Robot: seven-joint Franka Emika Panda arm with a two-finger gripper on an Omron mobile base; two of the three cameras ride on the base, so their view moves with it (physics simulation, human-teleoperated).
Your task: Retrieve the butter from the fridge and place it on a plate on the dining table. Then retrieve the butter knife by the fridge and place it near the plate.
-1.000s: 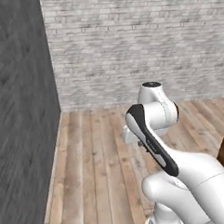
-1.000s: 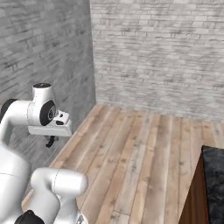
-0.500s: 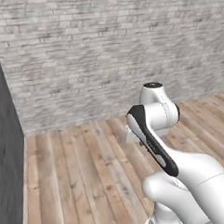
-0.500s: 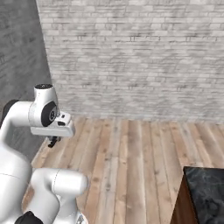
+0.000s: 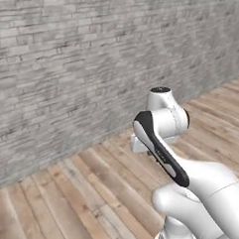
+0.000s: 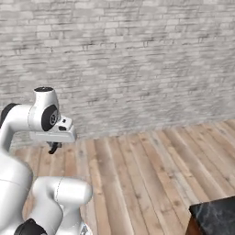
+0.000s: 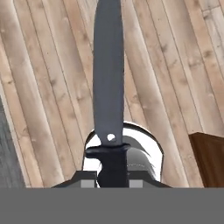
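Butter knife (image 7: 108, 83) sits clamped in the closed gripper (image 7: 113, 175) as the base swings past the brick wall (image 6: 137, 59), dining table (image 6: 215, 218) corner now nearer, so knife delivery underway.

- A grey brick wall (image 5: 64, 69) is standing across the back of the room, filling the upper part of both base views, with pale and darker bricks running in level courses.
- A wooden plank floor (image 6: 151, 174) is lying at the foot of the brick wall, meeting it along one straight line, its light brown boards running away from the wall.
- In the hand view the same plank floor (image 7: 52, 87) is showing from above, with a strip of the grey brick wall edging in at the lower left.
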